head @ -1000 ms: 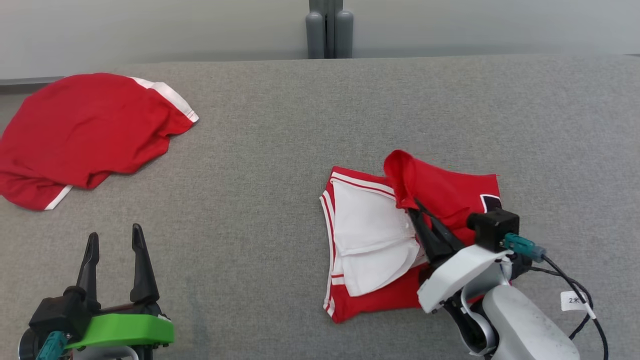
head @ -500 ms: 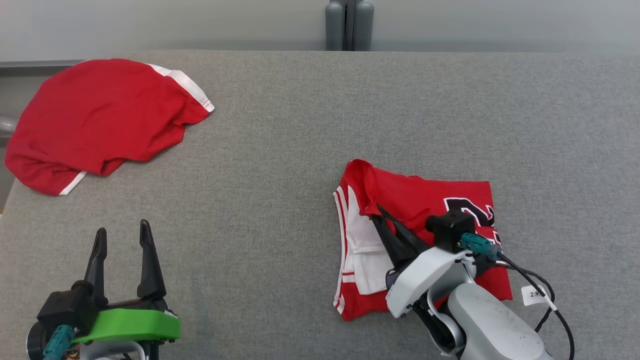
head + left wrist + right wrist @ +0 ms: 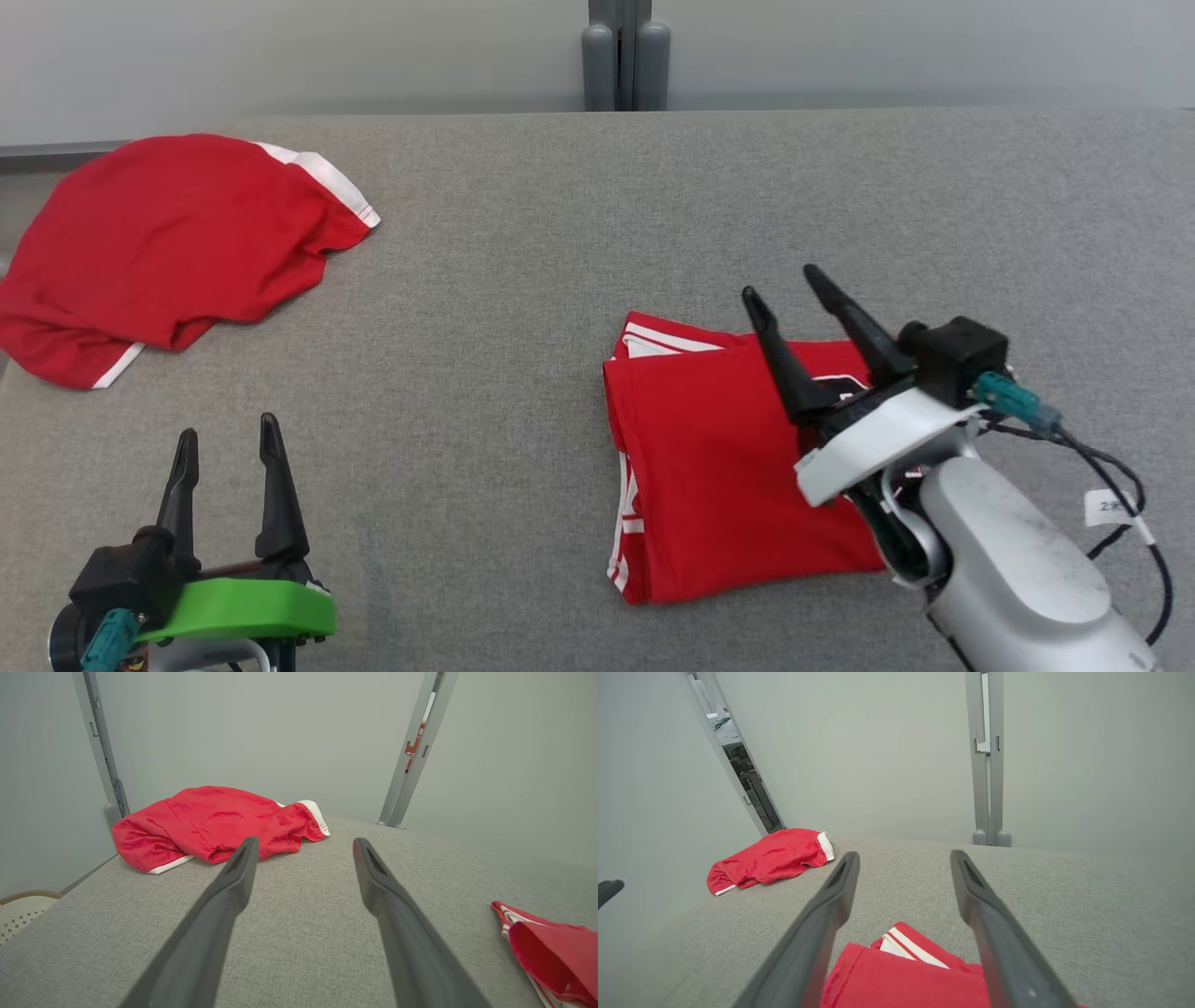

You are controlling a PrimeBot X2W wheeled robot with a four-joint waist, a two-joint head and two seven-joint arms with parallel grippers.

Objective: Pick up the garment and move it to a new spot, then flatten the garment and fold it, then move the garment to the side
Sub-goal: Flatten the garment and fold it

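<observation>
The garment (image 3: 728,467) is a red jersey with white trim, lying folded flat on the grey table (image 3: 523,308), right of centre. My right gripper (image 3: 780,283) hovers over its far edge, open, with nothing between the fingers. In the right wrist view the garment's (image 3: 901,975) near fold lies just below the open right gripper (image 3: 905,854). My left gripper (image 3: 229,427) rests open and empty at the lower left, well clear of the garment. The left wrist view has that open gripper (image 3: 304,841) pointing across bare table, and a corner of the garment (image 3: 546,952) at its right edge.
A second red garment (image 3: 177,243) lies crumpled at the table's far left corner, also seen ahead of the left gripper (image 3: 215,821) and in the right wrist view (image 3: 770,858). A grey post (image 3: 616,56) stands behind the back edge.
My right gripper has opened and let go of the red flap, which now lies folded over the white inside. The gripper has risen toward the garment's far edge. The head camera shifted slightly.
</observation>
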